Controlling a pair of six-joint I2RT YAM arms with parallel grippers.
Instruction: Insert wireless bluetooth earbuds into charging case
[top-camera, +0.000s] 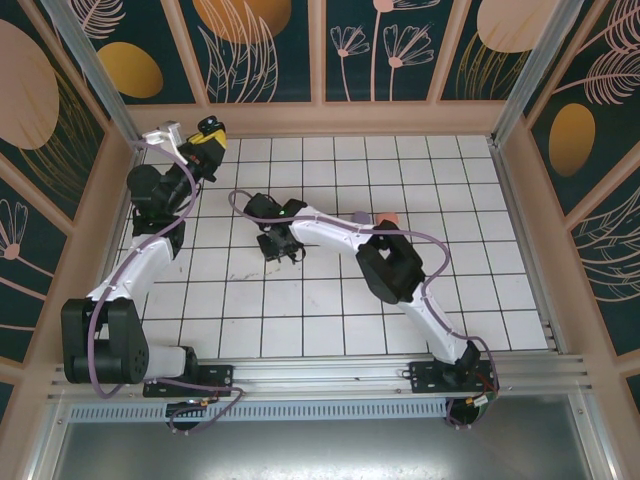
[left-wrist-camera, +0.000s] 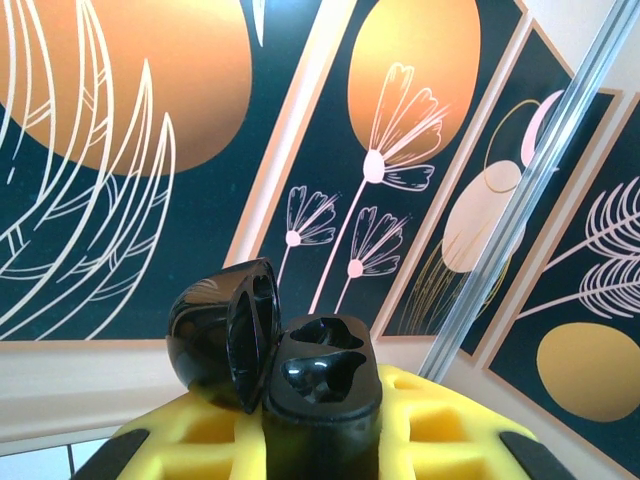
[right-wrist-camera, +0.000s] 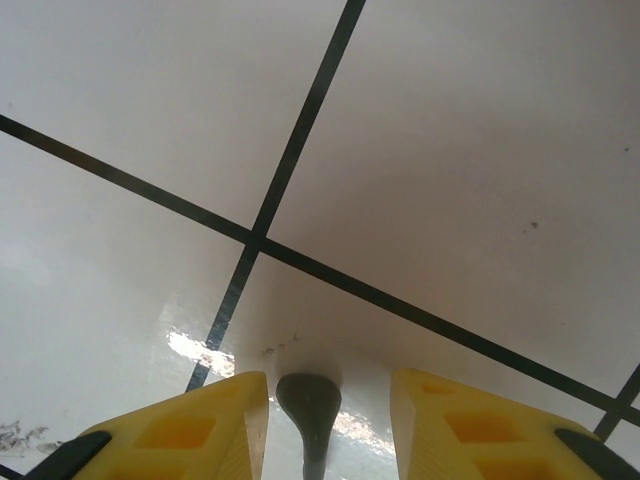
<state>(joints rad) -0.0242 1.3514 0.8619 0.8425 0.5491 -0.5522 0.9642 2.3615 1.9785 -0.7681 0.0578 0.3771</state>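
Observation:
My left gripper (top-camera: 211, 134) is raised at the back left, near the wall, and is shut on a black charging case (left-wrist-camera: 322, 372). The case stands upright between the yellow fingers (left-wrist-camera: 450, 430). Its lid (left-wrist-camera: 222, 335) is flipped open to the left and both sockets look empty. My right gripper (top-camera: 280, 245) points down at the white tiled table (top-camera: 330, 300) left of centre. It is open, its jaws straddling a black earbud (right-wrist-camera: 308, 405) that lies on the tile. The earbud sits close to the left finger (right-wrist-camera: 215, 425), with a clear gap to the right one.
A lilac pebble-like thing (top-camera: 360, 216) and a coral one (top-camera: 391, 217) lie just behind the right arm's forearm, partly hidden. Patterned walls and metal posts (top-camera: 92, 68) ring the table. Small dark scuffs (top-camera: 235, 272) mark a tile near the right gripper.

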